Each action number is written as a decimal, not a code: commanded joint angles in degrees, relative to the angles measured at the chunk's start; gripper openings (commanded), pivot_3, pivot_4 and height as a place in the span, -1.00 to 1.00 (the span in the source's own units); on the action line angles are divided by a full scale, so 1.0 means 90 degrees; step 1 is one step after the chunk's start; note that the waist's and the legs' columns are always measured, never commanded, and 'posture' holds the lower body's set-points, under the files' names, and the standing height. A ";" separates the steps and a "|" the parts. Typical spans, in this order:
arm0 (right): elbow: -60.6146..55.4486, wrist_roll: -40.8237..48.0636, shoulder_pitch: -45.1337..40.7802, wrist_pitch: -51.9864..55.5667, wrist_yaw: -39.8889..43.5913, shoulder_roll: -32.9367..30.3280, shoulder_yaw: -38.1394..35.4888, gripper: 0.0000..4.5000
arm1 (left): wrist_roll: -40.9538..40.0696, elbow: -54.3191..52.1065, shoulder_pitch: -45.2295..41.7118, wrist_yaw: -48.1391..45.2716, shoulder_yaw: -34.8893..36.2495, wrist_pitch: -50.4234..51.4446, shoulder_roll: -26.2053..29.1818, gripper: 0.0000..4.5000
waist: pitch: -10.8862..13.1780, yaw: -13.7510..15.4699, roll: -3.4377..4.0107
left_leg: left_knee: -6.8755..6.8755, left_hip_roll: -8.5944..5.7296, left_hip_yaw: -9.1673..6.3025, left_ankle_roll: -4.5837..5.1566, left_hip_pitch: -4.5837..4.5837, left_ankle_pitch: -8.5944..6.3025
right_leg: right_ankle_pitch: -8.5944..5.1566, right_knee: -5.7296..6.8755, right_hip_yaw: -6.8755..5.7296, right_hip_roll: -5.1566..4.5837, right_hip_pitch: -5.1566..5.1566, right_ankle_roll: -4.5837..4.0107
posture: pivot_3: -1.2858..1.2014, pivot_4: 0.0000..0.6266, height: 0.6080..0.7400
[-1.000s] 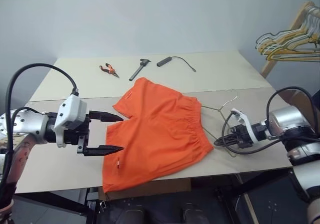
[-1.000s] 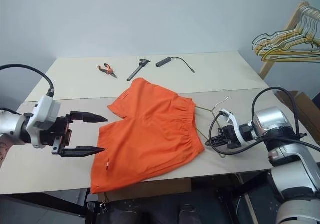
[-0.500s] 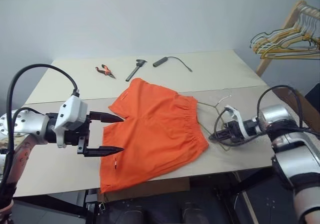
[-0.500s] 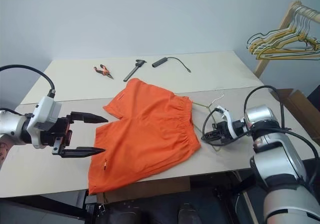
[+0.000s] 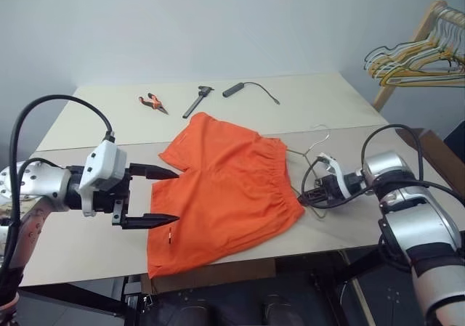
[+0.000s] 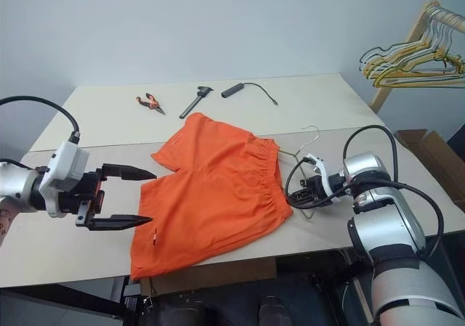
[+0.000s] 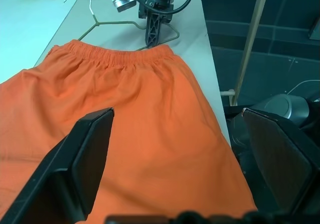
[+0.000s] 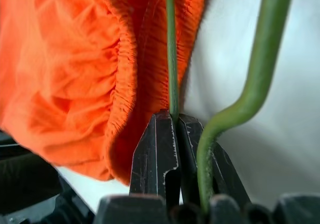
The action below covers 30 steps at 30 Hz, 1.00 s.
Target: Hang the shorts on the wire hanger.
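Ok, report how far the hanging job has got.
Done: right claw is shut on the wire hanger, beside the waistband. In hand: bringing the wire to the shorts. Left: the shorts lie flat on the table, not yet hung; left claw hovers open.

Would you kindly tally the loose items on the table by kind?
Bright orange fabric shorts: 1
Thin olive-grey wire hanger: 1
Orange-handled pliers: 1
Dark grey hand tool: 1
Black cabled device: 1
Total: 5

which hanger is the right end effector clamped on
The lone olive-grey wire hanger lying on the table beside the shorts, not the bunch of yellow and grey hangers on the wooden rack.
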 commanded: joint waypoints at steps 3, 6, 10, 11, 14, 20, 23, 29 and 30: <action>0.0175 0.0137 -0.0250 -0.0455 -0.1238 0.0142 -0.1066 -1.00 | 0.0028 -0.0040 -0.0125 -0.0011 0.0040 -0.0136 0.0060 0.99 | 0.0000 -0.0002 0.0000 | 0.0000 -0.0001 -0.0001 -0.0003 0.0002 0.0002 | 0.0001 0.0002 0.0000 -0.0002 0.0002 -0.0001 | 0.09 -0.90 1.00; -0.0106 0.0013 -0.0204 -0.0653 -0.1068 0.0153 -0.1130 -1.00 | 0.0028 -0.0016 -0.0155 -0.0021 0.0036 -0.0136 0.0073 0.99 | 0.0000 -0.0003 0.0000 | -0.0001 -0.0001 -0.0002 -0.0003 0.0002 0.0002 | 0.0001 0.0002 0.0000 -0.0001 0.0002 -0.0001 | 0.08 -0.90 1.00; -0.1415 -0.0156 0.0147 -0.1316 -0.1226 0.0068 -0.1048 -1.00 | 0.0052 0.0063 -0.0249 -0.0046 -0.0012 -0.0154 0.0078 0.99 | 0.0000 -0.0010 0.0001 | -0.0002 -0.0001 -0.0001 -0.0003 -0.0003 0.0002 | 0.0001 0.0001 0.0000 -0.0001 -0.0003 -0.0001 | 0.07 -0.91 1.00; -0.2029 -0.0267 0.0330 -0.1654 -0.1493 0.0026 -0.1040 -1.00 | 0.0070 0.0118 -0.0308 -0.0065 -0.0040 -0.0173 0.0080 0.99 | 0.0000 -0.0014 0.0001 | -0.0002 0.0000 -0.0002 -0.0003 -0.0003 0.0002 | 0.0001 0.0000 0.0000 -0.0001 -0.0003 -0.0001 | 0.06 -0.92 1.00; -0.3468 -0.0421 0.0670 -0.2203 -0.1852 -0.0109 -0.1106 -1.00 | 0.0158 0.0352 -0.0572 -0.0137 -0.0159 -0.0262 0.0087 0.99 | 0.0000 -0.0022 0.0002 | -0.0003 0.0002 -0.0003 -0.0003 -0.0005 0.0002 | 0.0000 0.0004 0.0000 -0.0002 -0.0009 0.0001 | 0.05 -0.93 1.00; -0.5508 -0.0676 0.0886 -0.2661 -0.1903 -0.0370 -0.0902 -1.00 | 0.0534 0.1118 -0.1431 -0.0372 -0.0474 -0.0649 0.0069 0.99 | -0.0002 -0.0093 0.0003 | -0.0002 0.0000 0.0000 -0.0004 -0.0016 0.0002 | 0.0000 0.0005 0.0000 -0.0003 -0.0020 0.0001 | 0.01 -0.99 1.00; -0.6372 -0.0847 0.0973 -0.2720 -0.1718 -0.0483 -0.0529 -1.00 | 0.0807 0.1680 -0.2045 -0.0521 -0.0634 -0.0966 0.0053 0.99 | -0.0004 -0.0169 0.0001 | 0.0000 -0.0001 0.0000 -0.0004 -0.0017 0.0002 | 0.0001 0.0004 -0.0001 -0.0002 -0.0018 0.0001 | 0.00 -1.00 1.00; -0.7848 -0.0441 0.0924 -0.1979 -0.0671 -0.0750 0.0098 -1.00 | 0.1352 0.2981 -0.3533 -0.1079 -0.0994 -0.1748 0.0052 0.99 | -0.0004 -0.0311 0.0000 | 0.0003 -0.0002 -0.0001 -0.0003 -0.0027 0.0002 | 0.0001 0.0002 -0.0003 -0.0001 -0.0023 0.0002 | -0.02 -1.00 1.00; -0.7989 -0.0445 0.0864 -0.1832 -0.0549 -0.0792 0.0212 -1.00 | 0.1449 0.3191 -0.3742 -0.1220 -0.1076 -0.1904 0.0044 0.99 | -0.0004 -0.0334 0.0000 | 0.0005 -0.0003 -0.0001 -0.0003 -0.0031 0.0002 | 0.0001 0.0003 -0.0003 -0.0002 -0.0025 0.0002 | -0.02 -1.00 1.00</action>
